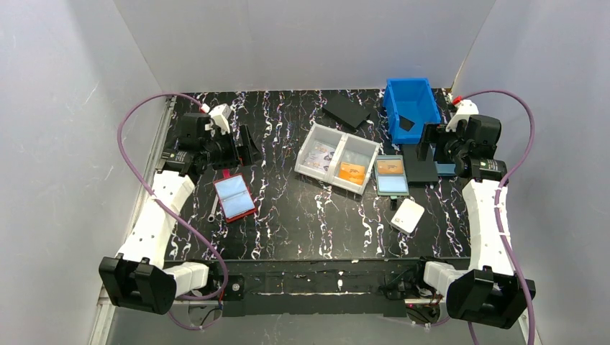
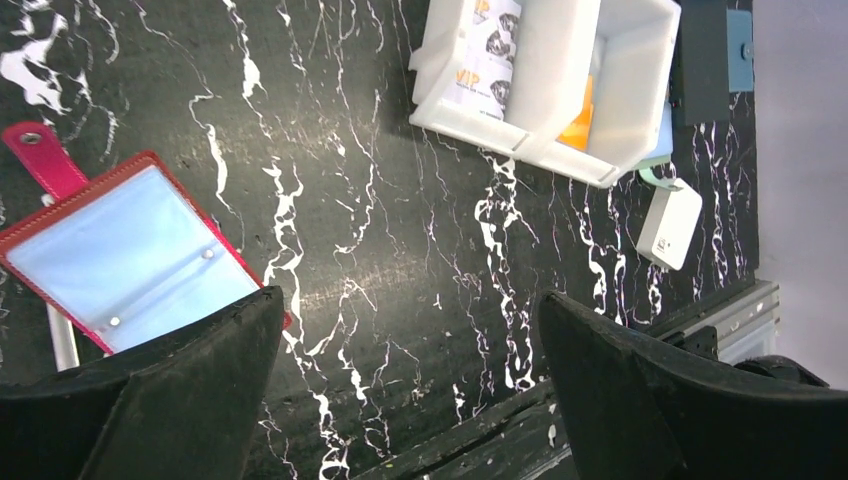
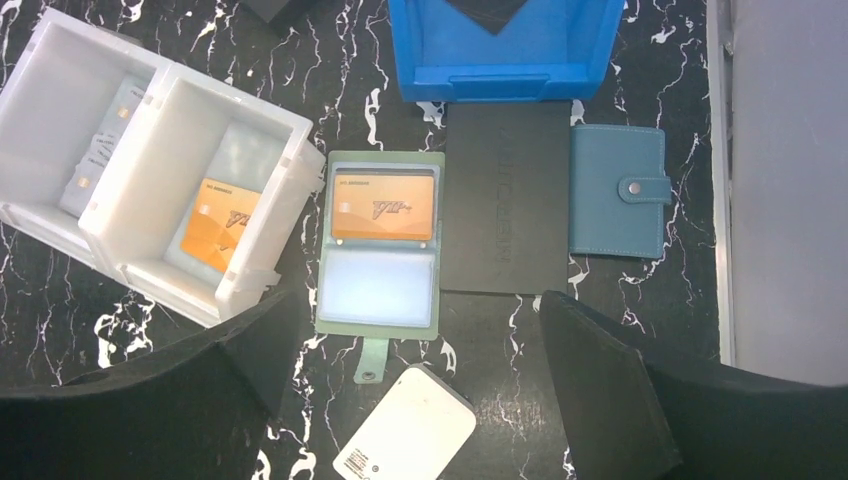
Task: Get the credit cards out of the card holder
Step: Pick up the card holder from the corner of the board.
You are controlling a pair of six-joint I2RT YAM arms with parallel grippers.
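The card holder (image 3: 617,205) is a blue wallet, folded shut with its snap tab fastened. It lies at the right edge of the table next to a black pad (image 3: 505,195). In the top view only a blue strip of the card holder (image 1: 447,169) shows beside my right gripper (image 1: 429,149). The credit cards are hidden inside it. My right gripper (image 3: 410,305) hovers open over the table, left of and nearer than the holder, with nothing between its fingers. My left gripper (image 1: 247,147) (image 2: 410,320) is open and empty at the far left.
An open teal holder (image 3: 382,240) carries an orange card. A red-edged holder (image 1: 234,198) lies open near the left arm. A white two-part tray (image 1: 339,157) holds pale printed cards and an orange one. A blue bin (image 1: 411,108), a white box (image 1: 407,215) and a black flat piece (image 1: 347,111) stand nearby.
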